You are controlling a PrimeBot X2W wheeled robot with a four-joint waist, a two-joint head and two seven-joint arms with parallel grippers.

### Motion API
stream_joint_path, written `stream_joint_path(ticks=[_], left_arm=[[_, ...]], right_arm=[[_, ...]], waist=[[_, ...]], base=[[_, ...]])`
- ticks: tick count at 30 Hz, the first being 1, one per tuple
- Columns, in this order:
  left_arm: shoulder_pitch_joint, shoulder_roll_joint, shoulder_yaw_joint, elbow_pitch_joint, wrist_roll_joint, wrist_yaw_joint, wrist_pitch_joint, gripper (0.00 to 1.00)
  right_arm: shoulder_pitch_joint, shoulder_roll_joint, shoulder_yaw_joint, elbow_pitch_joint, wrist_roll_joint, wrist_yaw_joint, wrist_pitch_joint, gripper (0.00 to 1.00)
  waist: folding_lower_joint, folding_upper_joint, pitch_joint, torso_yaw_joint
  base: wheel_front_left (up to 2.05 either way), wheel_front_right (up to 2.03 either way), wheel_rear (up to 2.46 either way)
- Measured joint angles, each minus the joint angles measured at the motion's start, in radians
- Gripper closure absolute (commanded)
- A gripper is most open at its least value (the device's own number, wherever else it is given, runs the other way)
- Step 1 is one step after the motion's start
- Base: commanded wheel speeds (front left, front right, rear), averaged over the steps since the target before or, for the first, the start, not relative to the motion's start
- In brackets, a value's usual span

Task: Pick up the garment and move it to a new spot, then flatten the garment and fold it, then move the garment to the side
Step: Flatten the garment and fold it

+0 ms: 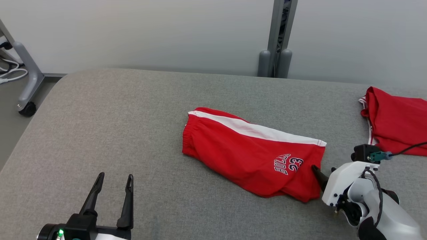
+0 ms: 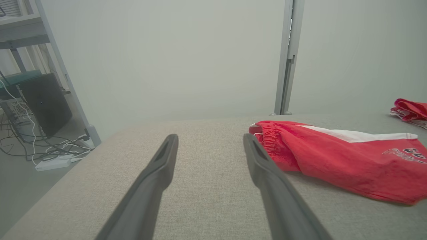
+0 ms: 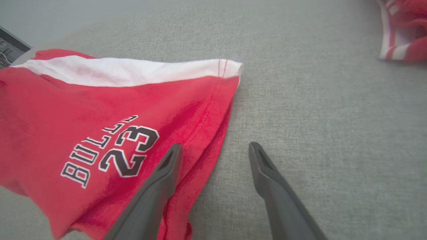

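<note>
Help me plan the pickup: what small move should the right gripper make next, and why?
Probably lower the right gripper onto the hem of the red shorts and close. Its jaws stand open, one finger over the fabric, the other over bare grey surface, and nothing is gripped.

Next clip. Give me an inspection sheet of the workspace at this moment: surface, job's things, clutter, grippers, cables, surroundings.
Surface: table covered in grey cloth, no stains seen.
Job's things: red shorts with a white stripe, lying mid-table, apparently folded in half.
Clutter: second red garment, bunched at the table's right edge.
Grippers: left gripper open over bare table; right gripper open at the shorts' hem, holding nothing.
Cables: black cable on the right wrist; white cables on the floor, left.
Surroundings: pale wall, grey post, wheeled frame leg.
</note>
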Motion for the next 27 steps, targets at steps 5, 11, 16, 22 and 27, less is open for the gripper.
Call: stream_joint_path(ticks=[5,11,16,22,27], left_arm=[[-0.023,-0.003,-0.015,0.008,0.001,-0.002,0.0,0.0],[-0.038,-0.005,-0.025,0.021,0.001,-0.008,0.0,0.0],[-0.047,-0.006,-0.028,0.031,-0.004,-0.009,0.0,0.0],[-0.049,-0.007,-0.018,0.039,-0.008,-0.009,0.0,0.0],[-0.049,-0.008,-0.009,0.038,-0.01,-0.008,0.0,0.0]], right_arm=[[-0.058,0.011,-0.008,0.065,0.071,0.0,0.048,0.0],[-0.102,0.015,-0.005,0.123,0.116,0.0,0.122,0.0],[-0.12,0.013,0.001,0.145,0.141,0.0,0.15,0.53],[-0.102,0.002,0.044,0.11,0.148,0.0,0.098,1.0],[-0.082,-0.042,0.095,0.044,0.173,0.0,0.084,1.0]], waist=[[0.0,0.0,0.026,0.03],[0.0,0.0,0.042,0.052],[0.0,0.0,0.047,0.067],[0.0,0.0,0.043,0.064],[0.0,0.0,0.033,0.038]], base=[[0.0,0.0,0.0],[0.0,0.0,0.0],[0.0,0.0,0.0],[0.0,0.0,0.0],[0.0,0.0,0.0]])
